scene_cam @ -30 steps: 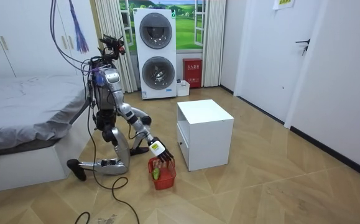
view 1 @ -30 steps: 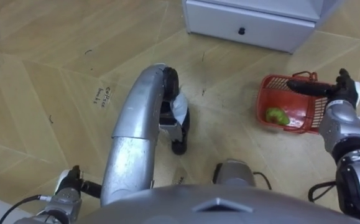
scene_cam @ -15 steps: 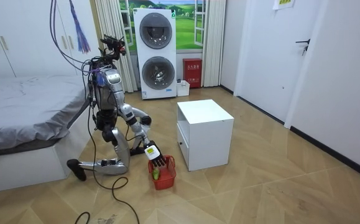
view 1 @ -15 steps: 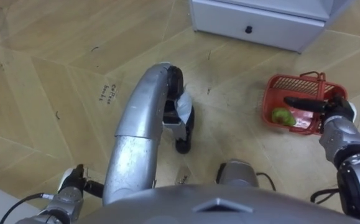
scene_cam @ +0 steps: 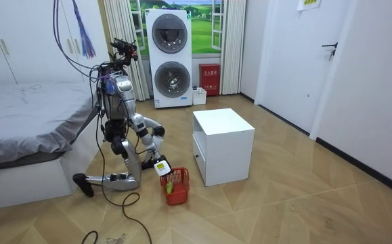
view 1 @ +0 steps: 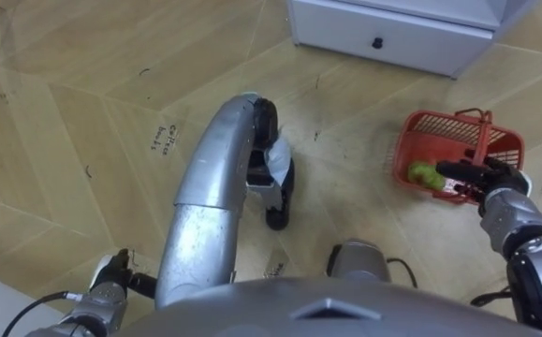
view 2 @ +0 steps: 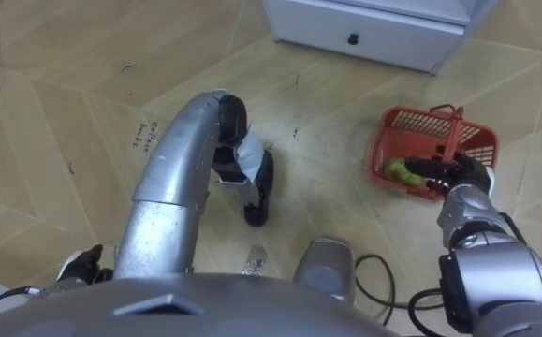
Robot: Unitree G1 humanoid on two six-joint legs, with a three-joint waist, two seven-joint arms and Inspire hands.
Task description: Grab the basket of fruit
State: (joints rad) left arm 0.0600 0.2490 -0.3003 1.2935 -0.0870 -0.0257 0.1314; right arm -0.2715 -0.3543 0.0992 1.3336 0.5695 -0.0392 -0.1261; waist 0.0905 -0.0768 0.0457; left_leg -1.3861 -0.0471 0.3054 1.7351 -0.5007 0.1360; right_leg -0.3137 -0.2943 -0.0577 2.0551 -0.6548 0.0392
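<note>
Since the frame of one second ago, when the right robot hand (view 1: 488, 176) lay stretched across the open top of the fruit basket (view 1: 434, 131), it has drawn back toward the robot and now sits at the basket's near rim. The room view confirms the withdrawal: the forearm is pulled in closer to the knees, and the hand hangs just above the side of the basket nearest the robot. The red handle (view 1: 482, 140), which sat low at the far rim before, now appears to stand more upright over the basket. The basket itself has not visibly left its place on the wooden floor (view 1: 65, 103), in front of the white cabinet (view 1: 392, 37) and apart from it.

The basket stands with its mouth up. Its long axis runs across the eye views from left to right, roughly parallel to the cabinet's drawer front. A green fruit (view 1: 423, 173) lies inside, at the near left corner.

The right forearm comes in from the lower right. The dark fingers (view 1: 453, 169) are held out fairly straight and point to the robot's left along the near rim, just beside the fruit; the hand is not clenched. Whether it touches the handle cannot be told. The left robot hand (view 1: 111, 274) shows at the lower left, low beside the body; it is open.

The robot kneels on the floor between the bed (scene_cam: 26, 122) and the cabinet.
</note>
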